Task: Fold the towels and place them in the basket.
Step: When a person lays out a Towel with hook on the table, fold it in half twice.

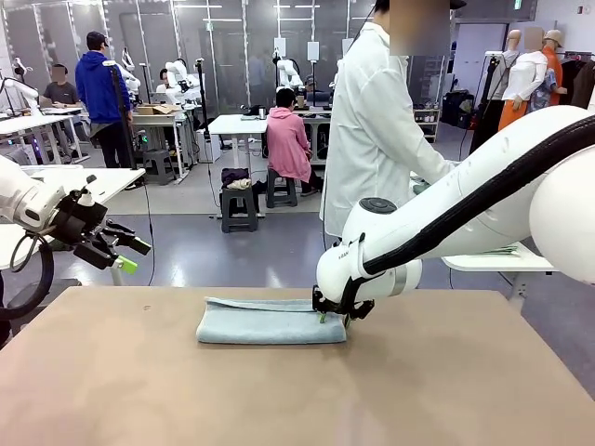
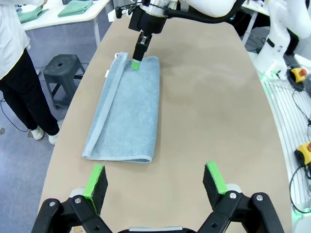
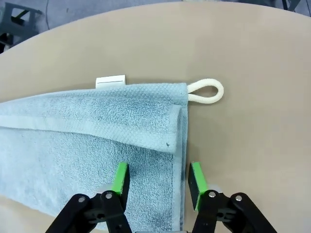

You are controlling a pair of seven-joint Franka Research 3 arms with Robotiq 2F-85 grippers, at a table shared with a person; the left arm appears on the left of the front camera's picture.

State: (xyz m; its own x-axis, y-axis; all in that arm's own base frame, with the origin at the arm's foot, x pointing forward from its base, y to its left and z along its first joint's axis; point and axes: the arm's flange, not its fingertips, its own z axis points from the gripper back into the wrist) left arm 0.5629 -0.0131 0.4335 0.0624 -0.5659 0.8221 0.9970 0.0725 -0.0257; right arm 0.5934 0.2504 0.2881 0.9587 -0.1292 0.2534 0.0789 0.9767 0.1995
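Lying folded on the bench (image 1: pixel 418 390), one towel (image 1: pixel 270 325); right hand (image 1: pixel 327 318) released, straddling its end by the loop (image 3: pixel 206 91); left hand (image 1: pixel 133 255) released, well left of towel. Towel's other end cut off in right wrist view.

My front camera sits fixed at the robot's edge of the table (image 1: pixel 465 390), set low and facing across it to the person (image 1: pixel 372 130) at the far side. It takes in the table's whole width, with the towel (image 1: pixel 270 323) at middle distance. My left wrist camera hangs high off one short end of the towel. It looks obliquely down the towel's length, past the left gripper (image 2: pixel 155 178) at the bottom edge, to the right gripper (image 2: pixel 136 63) at the far end. My right wrist camera is close over that same far end, looking almost straight down. All three share the towel; front and left wrist also share the right gripper and the person.
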